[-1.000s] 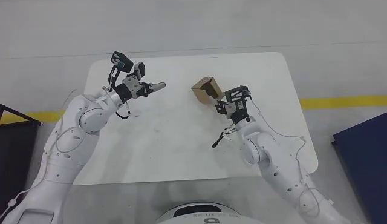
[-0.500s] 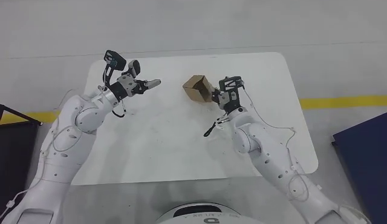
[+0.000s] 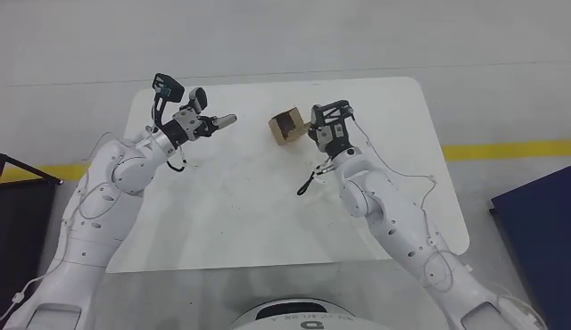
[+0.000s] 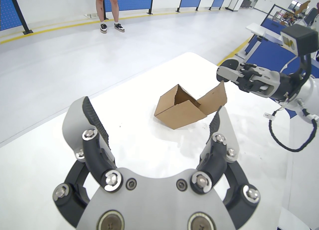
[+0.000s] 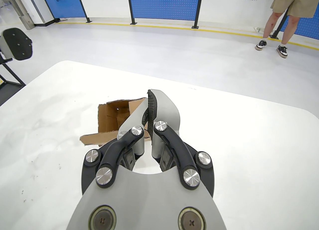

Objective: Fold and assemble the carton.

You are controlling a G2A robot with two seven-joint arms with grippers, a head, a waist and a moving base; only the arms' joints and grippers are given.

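Tabletop [image 5: 224, 141] carton [image 5: 112, 116] half behind end effector [image 5: 149, 96]

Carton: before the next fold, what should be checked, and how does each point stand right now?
1. Carton rests on the table, away from its edges: ok.
2. Left gripper open and apart from the carton: ok.
3. The two grippers are apart, with the carton between them: ok.
4. Right gripper is shut, its tip at the raised flap; whether it pinches that flap: cannot tell.
5. Carton's open end folded shut: not ok, the flaps stand open and the inside shows.
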